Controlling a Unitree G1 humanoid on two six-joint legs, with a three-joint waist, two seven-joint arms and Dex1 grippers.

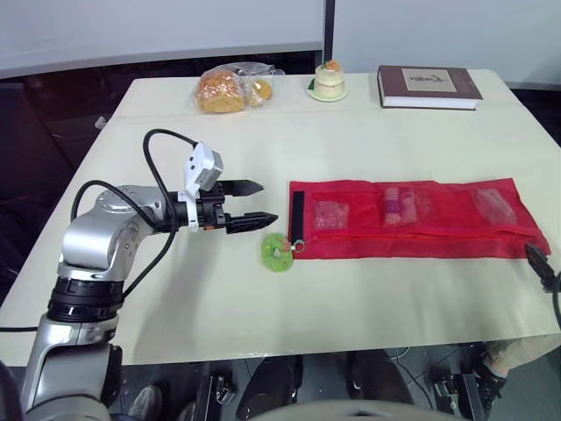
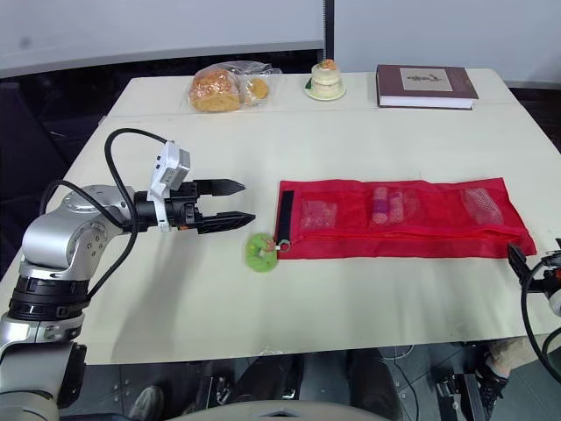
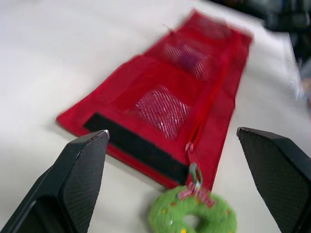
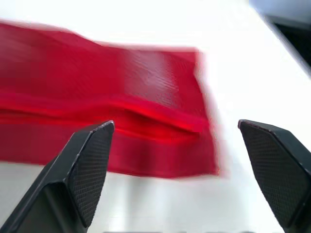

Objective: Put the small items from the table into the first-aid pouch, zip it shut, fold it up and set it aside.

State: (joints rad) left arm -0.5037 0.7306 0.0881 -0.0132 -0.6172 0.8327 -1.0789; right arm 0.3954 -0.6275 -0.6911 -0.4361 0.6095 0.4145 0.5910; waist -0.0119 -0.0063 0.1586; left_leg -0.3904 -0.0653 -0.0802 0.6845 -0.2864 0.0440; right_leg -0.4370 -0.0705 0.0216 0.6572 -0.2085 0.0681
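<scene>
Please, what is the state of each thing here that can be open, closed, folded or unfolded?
pouch, unfolded, lying flat
left tool, open, near the green ring
right tool, open
book, closed, lying flat

pouch (image 1: 456,239) contents (3 pockets (image 1: 331,213)) too small to tell.

Left gripper (image 1: 267,202) level on bent arm, fingers (image 1: 248,187) wide apart. Right gripper (image 4: 176,125) low, fingers (image 4: 82,170) wide apart.

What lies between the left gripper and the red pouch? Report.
A green wreath-shaped charm, at the zipper end of the red pouch, seen in the left wrist view.
</scene>
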